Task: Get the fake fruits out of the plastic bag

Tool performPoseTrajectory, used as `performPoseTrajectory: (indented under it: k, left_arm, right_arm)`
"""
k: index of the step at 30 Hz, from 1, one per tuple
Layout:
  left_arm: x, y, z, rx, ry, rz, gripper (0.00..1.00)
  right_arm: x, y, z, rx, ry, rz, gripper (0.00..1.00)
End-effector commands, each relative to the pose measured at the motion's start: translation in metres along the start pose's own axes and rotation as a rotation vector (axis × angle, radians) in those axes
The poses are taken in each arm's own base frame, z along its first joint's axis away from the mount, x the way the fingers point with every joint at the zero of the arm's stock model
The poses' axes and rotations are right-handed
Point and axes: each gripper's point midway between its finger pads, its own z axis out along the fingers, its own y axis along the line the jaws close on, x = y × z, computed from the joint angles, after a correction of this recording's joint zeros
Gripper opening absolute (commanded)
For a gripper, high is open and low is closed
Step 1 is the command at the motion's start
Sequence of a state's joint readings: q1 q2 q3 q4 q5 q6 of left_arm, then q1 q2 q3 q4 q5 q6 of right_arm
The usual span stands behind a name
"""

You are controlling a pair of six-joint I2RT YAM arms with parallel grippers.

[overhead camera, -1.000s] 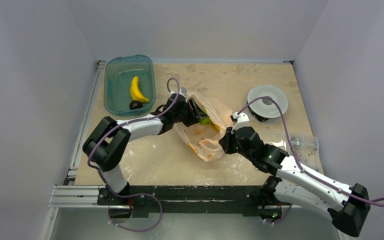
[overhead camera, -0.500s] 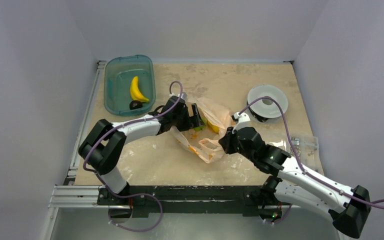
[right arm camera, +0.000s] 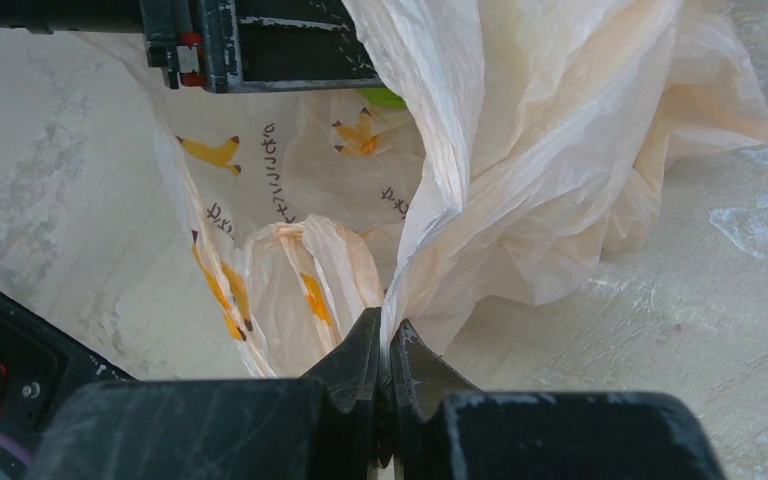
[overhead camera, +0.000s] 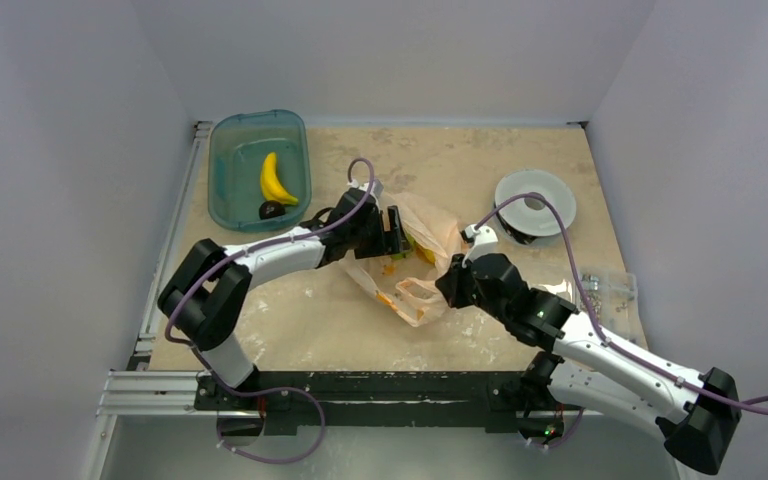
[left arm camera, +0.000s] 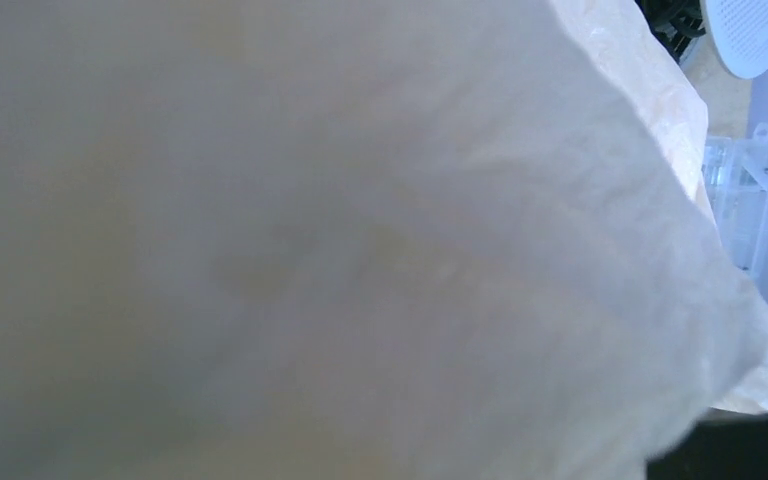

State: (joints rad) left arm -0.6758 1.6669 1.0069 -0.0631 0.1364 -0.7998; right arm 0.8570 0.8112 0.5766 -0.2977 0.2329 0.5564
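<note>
Thin crinkly film, the plastic bag (overhead camera: 412,272) slumps on the counter (overhead camera: 480,170), slippery; your right end effector (right arm camera: 388,345) pinches its rim fold. Your left end effector (overhead camera: 392,232) sits at the mouth, spread, how wide you cannot tell. Take the slick green fruit (right arm camera: 388,97) across its middle

Top view: left hand (overhead camera: 398,232) tip is buried in the plastic bag (overhead camera: 430,262) mouth, jaws apart but can't tell how far. L wrist view: nearly all blurred bag film against the lens, one own finger visible at the lower right corner. White dish (left arm camera: 755,30) cut off at the 1 o'clock corner. Clear packet (left arm camera: 740,195) cropped at the 3 o'clock edge, contents too small to tell. R wrist view: green fruit (right arm camera: 385,97) only a sliver at 12 o'clock, rest behind film. Right hand (right arm camera: 388,350) body cropped at 6 o'clock.
</note>
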Motion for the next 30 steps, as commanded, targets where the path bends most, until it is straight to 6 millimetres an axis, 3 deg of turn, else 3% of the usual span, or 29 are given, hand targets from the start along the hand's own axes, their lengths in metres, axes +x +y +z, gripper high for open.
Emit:
performPoseTrajectory:
  k: [1,7,14,16,18,23,30]
  left_arm:
    - [-0.022,-0.012,0.01,-0.015,-0.083,0.068,0.75]
    - [-0.022,-0.004,0.026,-0.062,-0.07,0.053,0.76]
    - [-0.021,-0.005,0.034,-0.062,-0.042,0.07,0.33]
    - [-0.019,-0.007,0.034,-0.05,-0.031,0.076,0.27]
    - [-0.017,-0.01,0.03,-0.033,-0.021,0.076,0.19]
    - [-0.009,-0.022,0.012,0.032,0.011,0.092,0.16]
    - [0.005,-0.055,-0.026,0.199,0.085,0.082,0.14]
  right_arm:
    - [-0.006,0.007,0.0,-0.032,-0.029,0.001,0.0]
    - [-0.007,0.01,0.001,-0.046,-0.031,0.0,0.0]
    - [-0.009,0.004,0.001,-0.008,-0.037,0.002,0.0]
    - [-0.008,0.003,0.002,-0.006,-0.037,0.006,0.0]
    - [-0.007,0.001,0.003,-0.002,-0.042,0.003,0.0]
    - [-0.01,-0.004,0.004,0.028,-0.065,0.005,0.0]
    - [-0.012,-0.015,0.008,0.079,-0.094,0.018,0.0]
